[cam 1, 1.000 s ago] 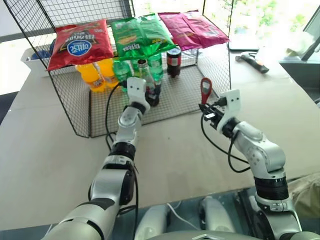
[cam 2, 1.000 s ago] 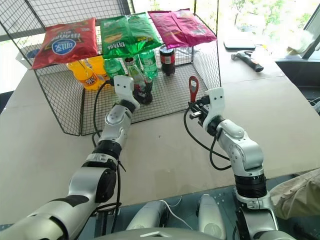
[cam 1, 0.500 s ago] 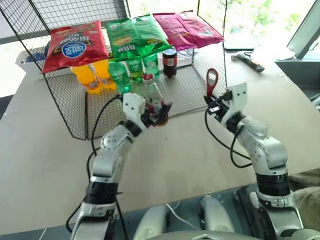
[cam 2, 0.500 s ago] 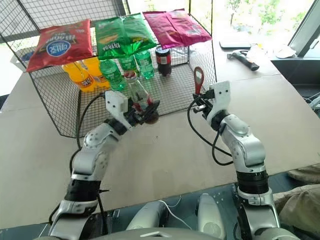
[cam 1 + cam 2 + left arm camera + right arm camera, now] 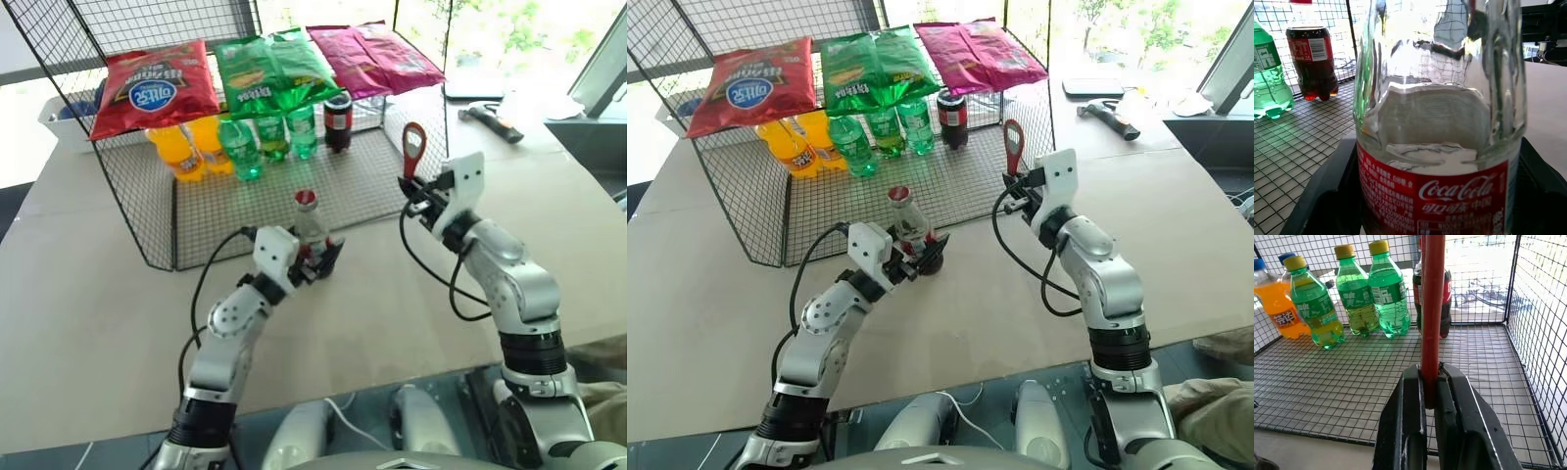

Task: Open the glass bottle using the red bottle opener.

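Wire rack [image 5: 294, 191] behind glass bottle [image 5: 312, 230]; green bottles [image 5: 269, 137] inside.

Black wire mesh rack [image 5: 147, 211] stands on the beige table [image 5: 78, 323]. Red [image 5: 157, 88], green [image 5: 269, 69] and magenta [image 5: 372, 57] snack bags lie on top; below stand orange soda bottles [image 5: 186, 152], green plastic bottles [image 5: 269, 137] and a squat dark cola bottle [image 5: 339, 122]. A hammer [image 5: 493, 119] rests beyond, on the right.
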Tool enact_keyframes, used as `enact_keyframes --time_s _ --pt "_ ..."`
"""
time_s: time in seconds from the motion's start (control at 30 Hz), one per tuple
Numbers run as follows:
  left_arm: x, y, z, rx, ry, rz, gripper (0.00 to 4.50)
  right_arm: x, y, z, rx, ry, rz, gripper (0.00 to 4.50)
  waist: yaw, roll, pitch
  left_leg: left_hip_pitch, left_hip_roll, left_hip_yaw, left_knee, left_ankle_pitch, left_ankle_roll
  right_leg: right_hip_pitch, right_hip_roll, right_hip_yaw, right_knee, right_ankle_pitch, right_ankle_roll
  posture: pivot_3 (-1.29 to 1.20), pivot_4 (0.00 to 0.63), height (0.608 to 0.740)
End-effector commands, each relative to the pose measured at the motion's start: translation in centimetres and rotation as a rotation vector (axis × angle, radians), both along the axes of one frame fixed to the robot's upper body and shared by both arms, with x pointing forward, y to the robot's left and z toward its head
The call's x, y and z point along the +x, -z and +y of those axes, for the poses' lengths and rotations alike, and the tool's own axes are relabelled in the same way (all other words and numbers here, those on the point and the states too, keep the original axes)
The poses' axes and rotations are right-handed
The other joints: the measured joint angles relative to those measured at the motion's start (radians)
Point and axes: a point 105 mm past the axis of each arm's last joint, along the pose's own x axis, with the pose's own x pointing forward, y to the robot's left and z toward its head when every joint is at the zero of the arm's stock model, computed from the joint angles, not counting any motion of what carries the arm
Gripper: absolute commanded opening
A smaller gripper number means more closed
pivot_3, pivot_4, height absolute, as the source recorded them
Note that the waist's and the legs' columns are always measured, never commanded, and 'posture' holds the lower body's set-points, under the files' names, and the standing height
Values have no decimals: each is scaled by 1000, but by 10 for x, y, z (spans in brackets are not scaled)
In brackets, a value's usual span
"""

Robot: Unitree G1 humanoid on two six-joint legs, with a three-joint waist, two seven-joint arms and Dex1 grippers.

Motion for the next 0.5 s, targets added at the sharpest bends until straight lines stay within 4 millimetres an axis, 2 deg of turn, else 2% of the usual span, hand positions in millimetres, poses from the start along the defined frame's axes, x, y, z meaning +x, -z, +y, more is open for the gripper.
enact_keyframes --time_s 0.03,0.17,0.37,0.5 --pt "-2 -7 5 -13 -24 -48 4466 -8 -21 8 -14 -47 -102 0 1 0 0 0 0 0 0 0 0 0 0 0 0 0 0 0 150 739" --pt "1 -15 11 -18 -80 -86 4466 -10 -19 11 -25 -69 -101 0 2 0 0 0 0 0 0 0 0 0 0 0 0 0 0 0 150 739" --pt "-5 -48 15 -109 -83 -186 4466 -9 -16 13 -27 -74 -96 0 2 0 0 0 0 0 0 0 0 0 0 0 0 0 0 0 150 739" --pt "-10 -53 10 -115 -41 -186 4466 -9 -14 13 -24 -75 -90 0 3 0 0 0 0 0 0 0 0 0 0 0 0 0 0 0 150 739"
